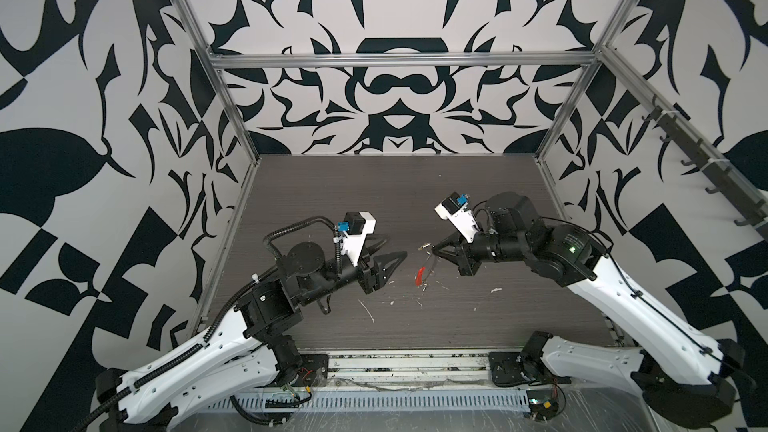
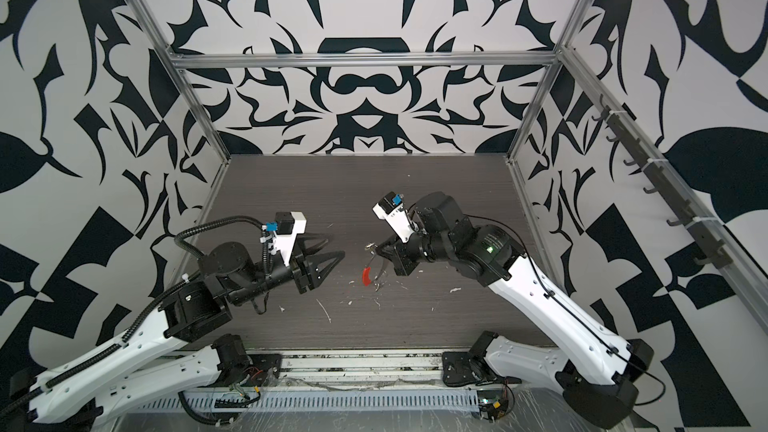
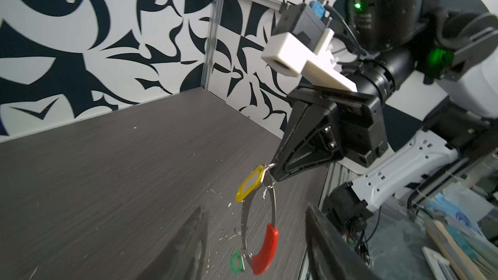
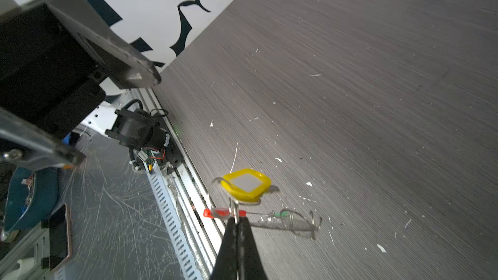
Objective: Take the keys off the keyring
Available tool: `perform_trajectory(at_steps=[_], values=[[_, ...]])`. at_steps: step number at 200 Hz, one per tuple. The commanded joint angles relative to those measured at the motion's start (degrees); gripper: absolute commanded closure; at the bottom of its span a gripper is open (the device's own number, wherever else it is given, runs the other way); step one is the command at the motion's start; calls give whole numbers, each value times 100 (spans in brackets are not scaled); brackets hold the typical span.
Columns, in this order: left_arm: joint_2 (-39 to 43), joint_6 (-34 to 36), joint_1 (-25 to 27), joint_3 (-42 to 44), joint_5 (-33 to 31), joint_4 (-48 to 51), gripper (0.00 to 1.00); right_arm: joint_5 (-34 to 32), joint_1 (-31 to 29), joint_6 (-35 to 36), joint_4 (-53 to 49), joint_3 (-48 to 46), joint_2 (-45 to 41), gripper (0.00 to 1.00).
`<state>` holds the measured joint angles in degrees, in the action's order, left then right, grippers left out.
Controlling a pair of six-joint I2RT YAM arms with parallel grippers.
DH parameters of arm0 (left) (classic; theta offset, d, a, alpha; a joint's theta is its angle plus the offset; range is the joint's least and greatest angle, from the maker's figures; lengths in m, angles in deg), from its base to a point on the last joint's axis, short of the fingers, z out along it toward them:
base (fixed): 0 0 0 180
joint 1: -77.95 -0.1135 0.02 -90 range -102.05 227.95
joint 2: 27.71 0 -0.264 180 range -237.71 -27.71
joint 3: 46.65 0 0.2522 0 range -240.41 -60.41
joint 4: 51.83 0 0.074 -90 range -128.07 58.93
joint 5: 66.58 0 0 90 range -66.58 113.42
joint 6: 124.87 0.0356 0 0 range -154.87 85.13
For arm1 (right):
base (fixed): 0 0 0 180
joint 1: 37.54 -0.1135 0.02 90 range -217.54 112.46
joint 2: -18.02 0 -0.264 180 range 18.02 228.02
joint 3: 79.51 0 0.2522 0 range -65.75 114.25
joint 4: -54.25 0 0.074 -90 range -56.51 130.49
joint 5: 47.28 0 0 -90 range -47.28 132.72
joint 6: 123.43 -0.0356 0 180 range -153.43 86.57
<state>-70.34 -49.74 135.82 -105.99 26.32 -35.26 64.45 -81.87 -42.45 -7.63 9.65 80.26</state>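
Two keys hang on the keyring [image 3: 274, 206]: the yellow-tagged key [image 3: 249, 184] by the grip, the green-tagged key [image 3: 236, 261] low beside the red sleeve [image 3: 266, 249]. Over the middle of the surface [image 1: 374, 201], the right end effector [image 1: 432, 248] is clamped on the ring's top. Just left of it, the left end effector [image 1: 397, 246] has its jaws apart and touches nothing.

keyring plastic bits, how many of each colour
yellow tag: 1
green tag: 1
red sleeve: 1
total: 3

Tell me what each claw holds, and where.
Right claw pinches the keyring by its wire, beside the yellow tag; left claw is open, holding nothing.
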Motion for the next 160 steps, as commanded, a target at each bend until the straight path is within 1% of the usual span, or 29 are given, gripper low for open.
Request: perform_trajectory(at_steps=[1,24,38,75,93,119,130,160], values=[[-73,385,-17,-110,725,-4,40,223,4,510,-448,425,-48,100],[-294,572,-21,-223,1083,51,41,493,4,624,-584,485,-12,100],[-464,662,-16,-338,1232,137,43,657,4,653,-610,477,7,100],[-807,782,-12,-510,1249,95,44,889,4,654,-595,406,69,100],[-891,861,-13,-556,1288,82,45,926,3,629,-569,382,60,100],[-987,872,-12,-599,1501,98,52,973,-5,575,-498,353,26,100],[-1040,856,-12,-614,1611,140,52,965,0,551,-486,353,9,100],[-1183,791,-12,-645,1670,263,49,886,-3,480,-394,315,-44,100]])
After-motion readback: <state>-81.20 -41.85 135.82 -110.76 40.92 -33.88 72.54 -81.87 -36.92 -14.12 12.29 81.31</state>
